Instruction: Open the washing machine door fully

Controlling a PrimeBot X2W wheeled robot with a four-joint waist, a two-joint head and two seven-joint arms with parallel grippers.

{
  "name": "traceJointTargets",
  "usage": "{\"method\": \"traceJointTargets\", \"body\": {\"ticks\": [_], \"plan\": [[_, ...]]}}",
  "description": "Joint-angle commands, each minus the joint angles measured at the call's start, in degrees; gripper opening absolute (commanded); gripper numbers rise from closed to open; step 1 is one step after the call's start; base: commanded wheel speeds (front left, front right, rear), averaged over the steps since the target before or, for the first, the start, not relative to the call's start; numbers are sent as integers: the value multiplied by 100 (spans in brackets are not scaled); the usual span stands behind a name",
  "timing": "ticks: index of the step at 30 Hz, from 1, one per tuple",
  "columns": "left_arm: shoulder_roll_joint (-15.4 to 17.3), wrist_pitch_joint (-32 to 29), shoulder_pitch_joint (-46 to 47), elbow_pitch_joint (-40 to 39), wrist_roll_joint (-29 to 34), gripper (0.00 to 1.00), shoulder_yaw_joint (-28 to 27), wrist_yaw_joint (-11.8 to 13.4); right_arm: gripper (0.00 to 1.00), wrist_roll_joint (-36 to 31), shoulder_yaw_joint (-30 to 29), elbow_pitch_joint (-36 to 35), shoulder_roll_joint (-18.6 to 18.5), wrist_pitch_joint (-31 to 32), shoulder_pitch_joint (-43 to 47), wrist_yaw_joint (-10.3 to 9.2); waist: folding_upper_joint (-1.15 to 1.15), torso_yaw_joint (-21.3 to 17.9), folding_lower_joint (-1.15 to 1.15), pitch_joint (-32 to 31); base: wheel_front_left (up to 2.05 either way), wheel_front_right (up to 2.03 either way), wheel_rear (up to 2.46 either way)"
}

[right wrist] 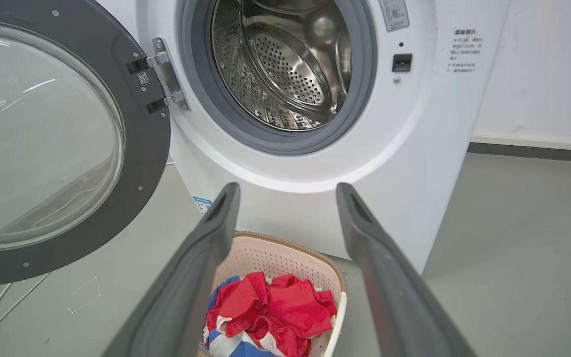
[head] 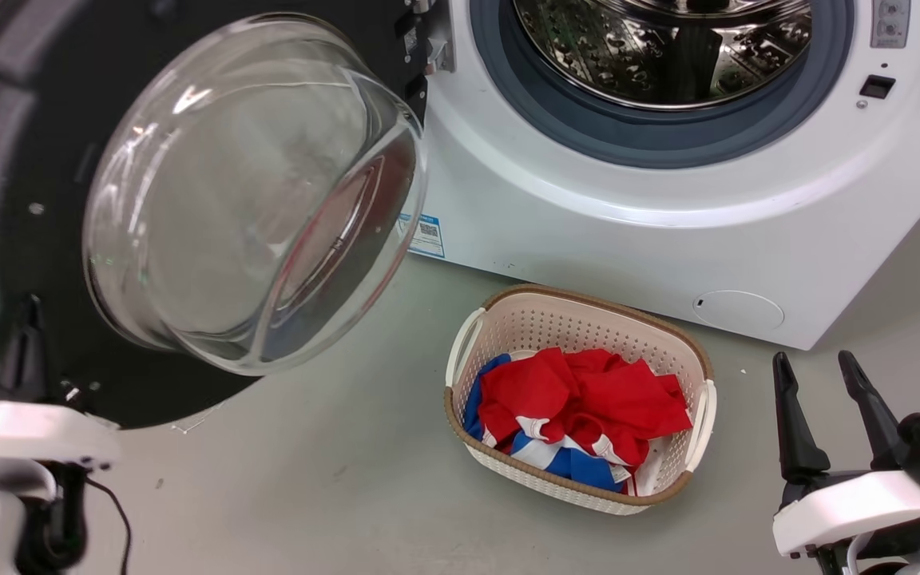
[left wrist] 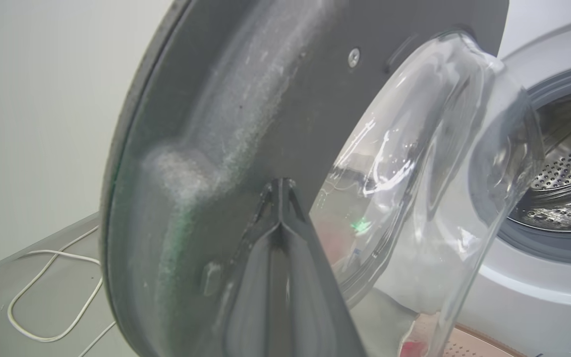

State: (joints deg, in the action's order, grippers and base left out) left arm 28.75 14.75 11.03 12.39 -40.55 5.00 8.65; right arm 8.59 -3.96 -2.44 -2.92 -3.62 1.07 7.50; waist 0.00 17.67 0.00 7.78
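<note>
While the door (head: 5, 160) is swung wide at the upper left of the head frame, hinged to the machine (head: 588, 231), the left claw (head: 29, 310) is seen at the lower left with fingers pressed together, nothing between them, tips set at the door's black inner rim; contact cannot be told. At the lower right, the right claw (head: 814, 363) is held spread and empty, near the basket (head: 580, 307) on the floor.

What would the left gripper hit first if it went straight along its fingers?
The washing machine door: the left gripper, shut, points at its dark inner rim, just beside the glass bowl. Tips look at or very near that surface; I can't tell whether they touch.
</note>
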Motion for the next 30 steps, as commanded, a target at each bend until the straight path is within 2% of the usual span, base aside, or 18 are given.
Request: {"method": "traceJointTargets", "body": {"ticks": [1,8,12,18,25,30], "plan": [[81,24,150,129,-22,0,-73,-75,100,-11,9,-38,5,3,-102,-1,0,-20,0,14,0,0,0],[153,45,437,632,-6,0,-276,-326,100,1,23,-53,5,38,-97,-1,0,-131,0,2,0,0,0],[-8,53,226,568,102,0,-396,-295,100,54,35,-8,6,23,-22,-1,0,-198,0,-94,0,0,0],[-419,53,-414,-90,571,0,-453,-148,100,122,73,65,6,14,128,-1,0,-310,0,-337,0,0,0],[-837,51,-1202,-817,1025,0,-132,-31,100,186,94,145,5,4,302,-1,0,-455,0,-672,0,0,0],[-1084,-39,-1305,-988,1120,0,352,-173,100,227,147,174,5,3,327,-1,0,-633,0,-765,0,0,0]]}}
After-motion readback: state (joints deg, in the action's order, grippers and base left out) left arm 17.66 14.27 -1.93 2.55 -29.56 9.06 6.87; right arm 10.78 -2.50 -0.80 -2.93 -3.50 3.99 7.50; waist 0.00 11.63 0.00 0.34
